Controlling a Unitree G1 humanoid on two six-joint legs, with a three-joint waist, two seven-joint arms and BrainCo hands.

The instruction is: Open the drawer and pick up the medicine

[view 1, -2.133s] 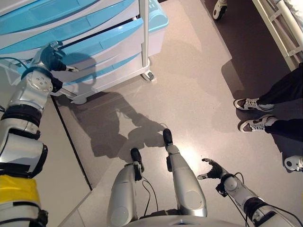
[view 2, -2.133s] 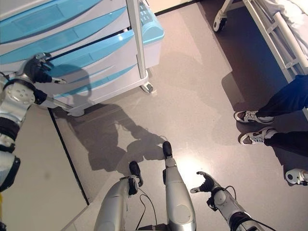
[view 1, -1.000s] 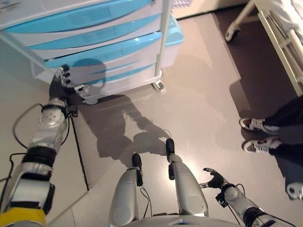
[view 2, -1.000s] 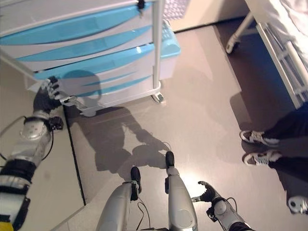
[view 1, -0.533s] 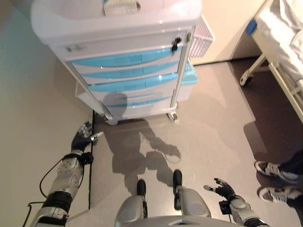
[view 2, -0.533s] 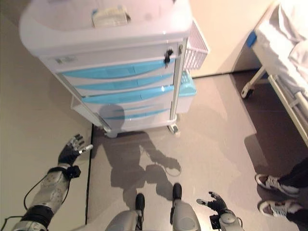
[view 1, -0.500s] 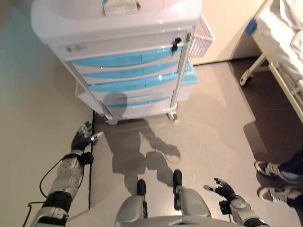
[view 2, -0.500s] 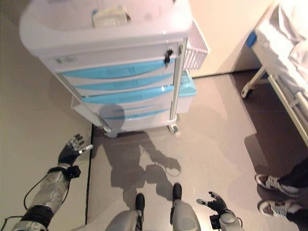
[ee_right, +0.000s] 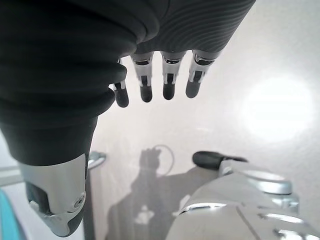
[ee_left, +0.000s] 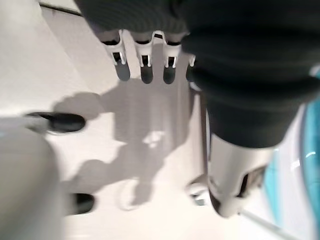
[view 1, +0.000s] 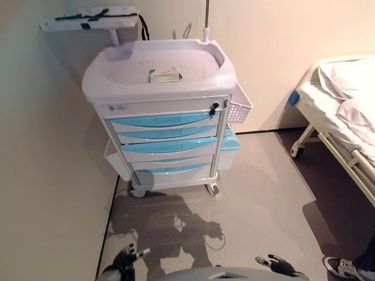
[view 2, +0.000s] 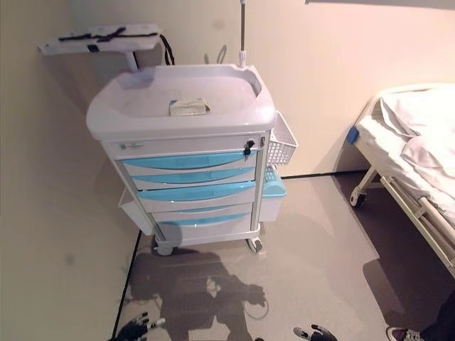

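Note:
A white medical cart with several blue-fronted drawers stands against the wall, the third blue drawer down slightly open. A small pale box lies on the cart's top; it also shows in the right eye view. No medicine shows elsewhere. My left hand is low at the view's bottom left, far from the cart, open and empty; its straight fingers hang over the floor. My right hand is low at the bottom right, open and empty, fingers straight.
A wire basket and a blue bin hang on the cart's right side. A bed stands at the right. A person's shoe is at the bottom right. A wall runs close on the left.
The camera has tilted up, so the whole cart now shows. My left hand has drawn back from the drawer fronts and dropped low. My right hand stays low.

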